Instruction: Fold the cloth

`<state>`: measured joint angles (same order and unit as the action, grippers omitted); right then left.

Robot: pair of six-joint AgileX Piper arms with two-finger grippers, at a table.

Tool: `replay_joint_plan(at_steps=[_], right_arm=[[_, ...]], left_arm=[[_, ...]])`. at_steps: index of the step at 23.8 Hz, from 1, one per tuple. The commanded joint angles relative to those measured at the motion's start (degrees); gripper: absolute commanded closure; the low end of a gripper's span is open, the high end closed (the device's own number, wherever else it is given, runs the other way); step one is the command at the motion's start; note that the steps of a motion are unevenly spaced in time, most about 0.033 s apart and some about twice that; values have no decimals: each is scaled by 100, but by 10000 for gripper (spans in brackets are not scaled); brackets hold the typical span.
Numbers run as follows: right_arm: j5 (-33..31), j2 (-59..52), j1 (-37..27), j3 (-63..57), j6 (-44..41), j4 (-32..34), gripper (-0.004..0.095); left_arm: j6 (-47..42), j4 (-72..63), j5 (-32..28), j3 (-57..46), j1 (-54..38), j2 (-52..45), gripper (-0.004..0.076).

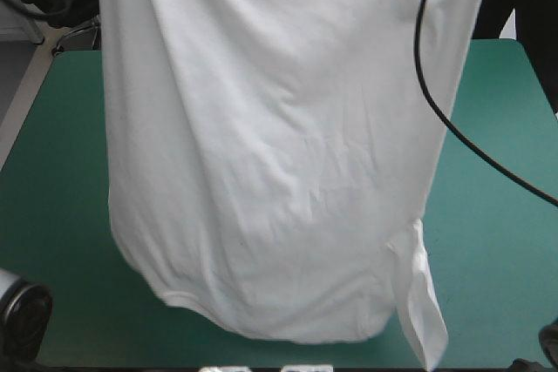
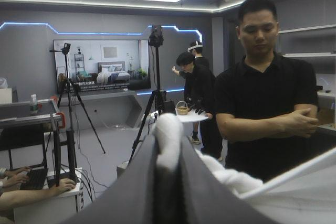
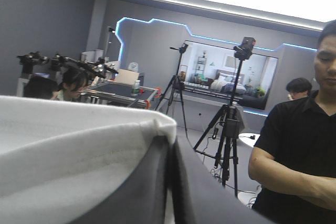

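Left gripper point(image 2: 167, 148) and right gripper point(image 3: 170, 153) clench the T-shirt point(image 1: 279, 145). We lower the 2 evenly, laying the hem point(image 1: 288, 334) on the table point(image 1: 61, 172) first.

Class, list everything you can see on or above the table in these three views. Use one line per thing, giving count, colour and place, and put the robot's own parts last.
T-shirt: one, white, lifted and hanging spread above the table, its lower end toward the near edge, a loose flap dangling at its lower right.
Table: one, teal-green cover, beneath the T-shirt, bare on both sides of it.
Left gripper: one, black fingers, raised, shut on a bunched bit of the T-shirt.
Right gripper: one, black fingers, raised, shut on an edge of the T-shirt.
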<state>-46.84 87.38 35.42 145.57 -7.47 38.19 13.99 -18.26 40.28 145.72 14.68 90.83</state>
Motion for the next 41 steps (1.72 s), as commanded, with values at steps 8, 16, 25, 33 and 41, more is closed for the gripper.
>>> replay_joint_plan(at_steps=[8, 16, 25, 33, 41], right_arm=[[2762, 654, -2415, 135, -248, -2124, 925], [2414, 933, -2853, 193, -36, -2656, 926], [-47, 1381, -2842, -1428, 1590, -3973, 926], [-384, 850, -2842, -4430, 2148, -4325, 926], [-265, -126, -2842, -6317, 2157, -4439, 926]], left_arm=[[-58, -78, -2912, 95, 19, 734, 741], [-58, -170, -3146, 95, 19, 972, 741], [-820, 1006, 1501, 85, 19, 2059, 741], [-1001, 573, 3370, -1978, 19, 2080, 741], [-1001, 313, 3379, -4266, 30, 1367, 741]])
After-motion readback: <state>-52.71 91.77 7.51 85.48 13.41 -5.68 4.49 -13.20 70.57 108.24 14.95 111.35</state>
